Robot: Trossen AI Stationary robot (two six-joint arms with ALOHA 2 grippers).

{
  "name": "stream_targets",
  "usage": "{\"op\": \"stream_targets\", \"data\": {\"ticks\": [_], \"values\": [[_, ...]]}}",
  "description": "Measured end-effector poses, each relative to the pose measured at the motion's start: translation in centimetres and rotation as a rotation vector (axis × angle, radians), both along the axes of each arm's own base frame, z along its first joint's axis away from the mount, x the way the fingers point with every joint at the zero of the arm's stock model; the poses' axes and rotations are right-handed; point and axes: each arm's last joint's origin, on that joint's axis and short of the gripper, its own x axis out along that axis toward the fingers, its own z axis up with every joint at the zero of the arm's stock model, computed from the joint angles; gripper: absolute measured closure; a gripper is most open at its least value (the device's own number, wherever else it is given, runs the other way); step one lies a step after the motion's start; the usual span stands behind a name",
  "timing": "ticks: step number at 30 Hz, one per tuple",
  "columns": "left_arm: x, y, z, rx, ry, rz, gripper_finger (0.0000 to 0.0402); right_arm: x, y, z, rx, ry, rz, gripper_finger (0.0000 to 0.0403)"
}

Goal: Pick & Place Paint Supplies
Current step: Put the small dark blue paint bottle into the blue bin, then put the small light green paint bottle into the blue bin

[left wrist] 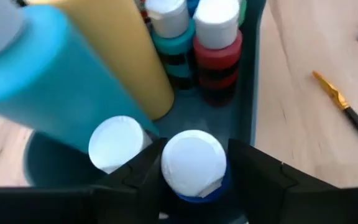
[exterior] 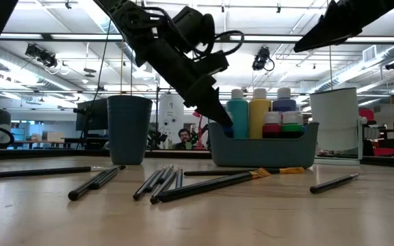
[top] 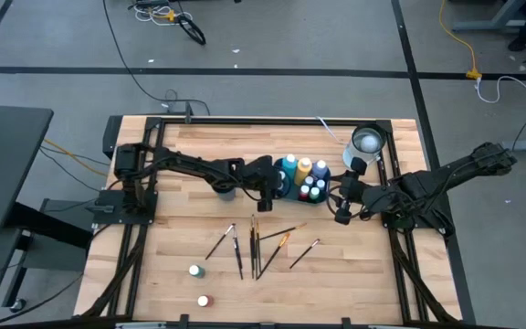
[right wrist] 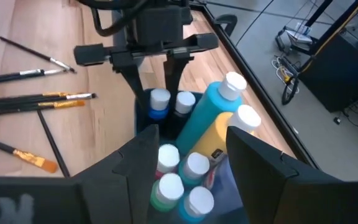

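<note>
- Left gripper (top: pixel 286 192): reaches into the near-left corner of the blue bin (exterior: pixel 264 152). Its fingers flank a small blue bottle (left wrist: pixel 193 163) standing on the bin floor; whether they clasp it or have let go cannot be told.
- Bin contents: a tall blue bottle (exterior: pixel 237 113), a tall yellow bottle (exterior: pixel 259 112) and several small bottles are already stowed upright.
- Right gripper (top: pixel 342 215): hovers just beside the bin's right end, jaws spread, holding nothing.
- Remaining work: two small bottles (top: pixel 195 270) and the paintbrushes (top: pixel 255 245) lie loose on the table (top: pixel 153 265), well apart from the bin.
- Judgement: bottle stowage appears mostly done; no brush is placed.
</note>
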Motion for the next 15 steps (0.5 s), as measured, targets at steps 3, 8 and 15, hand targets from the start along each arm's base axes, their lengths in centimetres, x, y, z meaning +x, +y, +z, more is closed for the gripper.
{"op": "stream_targets", "data": {"ticks": [3, 8, 15], "values": [[0.1, -0.2, 0.3, 0.022, 0.005, -0.008, 0.0209, 0.0, 0.0, 0.0, 0.0, -0.001, 0.0, 0.0211], [0.4, -1.3, 2.9, 0.053, 0.0, -0.06, 0.0199, 0.0, 0.0, 0.0, 0.004, -0.002, -0.002, 0.0211], [-0.8, -4.4, 9.1, 0.05, 0.017, -0.132, 0.0203, 0.1, 0.1, 0.1, 0.022, -0.016, 0.012, 0.0211]]}}
